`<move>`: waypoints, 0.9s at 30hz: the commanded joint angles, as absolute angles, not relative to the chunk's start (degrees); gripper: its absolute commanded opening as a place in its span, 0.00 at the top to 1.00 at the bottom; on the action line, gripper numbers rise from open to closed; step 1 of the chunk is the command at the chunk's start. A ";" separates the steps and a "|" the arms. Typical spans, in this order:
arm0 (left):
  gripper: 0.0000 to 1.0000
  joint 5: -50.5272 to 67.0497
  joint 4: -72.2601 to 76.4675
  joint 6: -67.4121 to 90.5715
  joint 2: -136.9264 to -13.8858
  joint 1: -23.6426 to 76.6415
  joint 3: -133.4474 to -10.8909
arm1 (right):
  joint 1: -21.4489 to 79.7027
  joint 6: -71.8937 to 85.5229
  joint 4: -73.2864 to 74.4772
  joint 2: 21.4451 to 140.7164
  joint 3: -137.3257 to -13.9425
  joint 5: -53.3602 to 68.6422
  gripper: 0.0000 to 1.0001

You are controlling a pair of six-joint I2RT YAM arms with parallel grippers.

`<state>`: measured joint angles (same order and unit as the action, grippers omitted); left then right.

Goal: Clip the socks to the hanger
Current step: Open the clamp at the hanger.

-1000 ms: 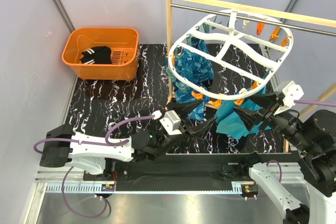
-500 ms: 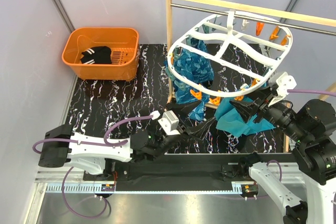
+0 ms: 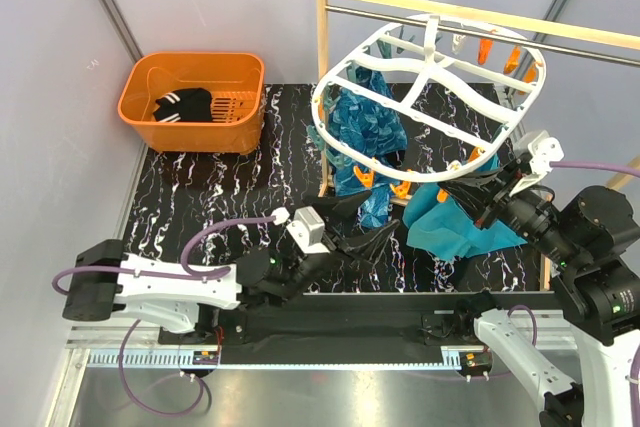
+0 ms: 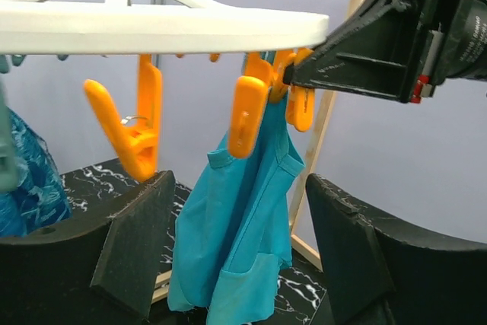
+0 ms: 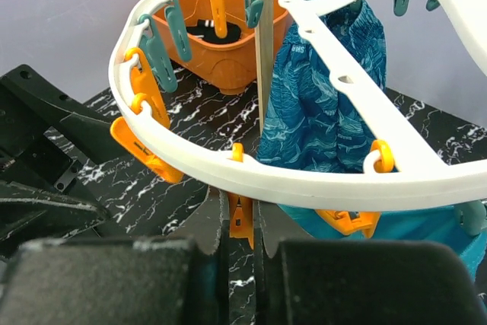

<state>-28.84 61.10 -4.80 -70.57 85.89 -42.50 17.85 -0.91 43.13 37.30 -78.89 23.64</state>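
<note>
**Sock clipping: clip is held, no sock in hand yet**

We're at the setup step, as far as we can judge. The right gripper (image 3: 468, 187) is up at the near right rim of the hanger (image 5: 304, 184), and in its wrist view the jaws sit close together with an orange clip (image 5: 243, 218) pinched between them, so we read it as closed on that clip. The hanger hangs tilted from the wooden rack (image 3: 323, 47).

The left gripper (image 4: 240, 211) sits just below the near rim with its jaws wide apart and nothing in them.

The catch is that the socks (image 3: 185, 105) are nowhere near. They lie in the orange basket (image 3: 195, 132) at the far left, well apart from both arms. A blue patterned cloth (image 3: 365, 127) and a teal cloth (image 3: 455, 222) already hang from the frame.

So our guess for the next move is that the left arm swings to the basket and picks up one sock. It then brings the sock's edge up to the clip the right side is holding. The clip's mouth has to be open when the sock arrives.
</note>
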 commanded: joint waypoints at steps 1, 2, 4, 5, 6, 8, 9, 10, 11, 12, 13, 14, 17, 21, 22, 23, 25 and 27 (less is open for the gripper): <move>0.26 -33.39 57.17 -2.20 -65.76 85.96 -42.28 | 17.75 1.76 39.73 37.36 -78.14 24.00 1.00; 0.27 -35.92 54.69 -0.89 -64.35 85.96 -42.28 | 17.84 2.11 39.99 37.35 -78.22 23.65 1.00; 0.30 -38.75 45.94 2.17 -59.54 85.43 -41.58 | 17.75 2.46 40.43 37.27 -77.87 23.03 1.00; 0.30 -41.63 39.53 4.81 -55.59 84.73 -40.70 | 17.84 2.98 40.69 37.09 -77.52 22.16 1.00; 0.30 -42.70 39.46 4.83 -55.55 84.73 -40.69 | 17.75 3.42 40.69 37.09 -77.17 21.71 1.00; 0.30 -45.33 25.98 11.75 -47.95 81.84 -39.99 | 17.84 5.70 40.26 36.65 -76.38 21.10 1.00; 0.30 -45.96 16.18 14.56 -44.77 80.61 -39.82 | 17.75 6.58 40.08 36.22 -75.25 21.09 1.00; 0.30 -46.49 11.30 19.98 -42.13 77.64 -39.64 | 17.84 7.64 39.47 35.86 -74.63 20.75 1.00; 0.29 -46.93 6.29 22.74 -36.88 75.95 -39.81 | 17.75 9.56 39.03 35.60 -74.01 20.57 1.00; 0.28 -47.28 -3.59 25.20 -34.56 74.11 -40.16 | 17.84 10.19 38.85 34.99 -72.87 20.57 1.00; 0.27 -47.63 -8.39 29.84 -32.63 70.44 -40.60 | 17.84 10.72 38.76 34.81 -72.51 20.48 1.00; 0.24 -47.55 -12.61 31.71 -30.87 68.49 -42.43 | 17.75 11.24 38.85 34.72 -72.34 20.30 1.00; 0.22 -43.19 -25.29 34.28 -29.53 60.75 -46.39 | 17.67 11.60 39.46 34.19 -71.90 20.47 1.00; 0.15 -35.78 -38.36 31.21 -44.59 51.00 -60.76 | 17.84 12.13 39.90 33.40 -71.54 22.85 1.00; 0.14 -34.38 -39.97 29.72 -47.17 45.15 -63.08 | 17.84 12.30 40.25 33.22 -71.54 23.20 1.00; 0.14 -30.01 -40.60 28.66 -49.63 41.87 -65.37 | 17.75 12.57 40.51 33.31 -71.63 23.29 1.00; 0.09 -24.29 -38.07 26.47 -53.94 30.80 -68.72 | 17.84 12.57 41.48 32.96 -71.72 22.68 1.00; 0.06 -12.87 -37.00 26.45 -57.72 22.02 -72.23 | 17.75 13.01 41.92 32.52 -71.28 22.06 1.00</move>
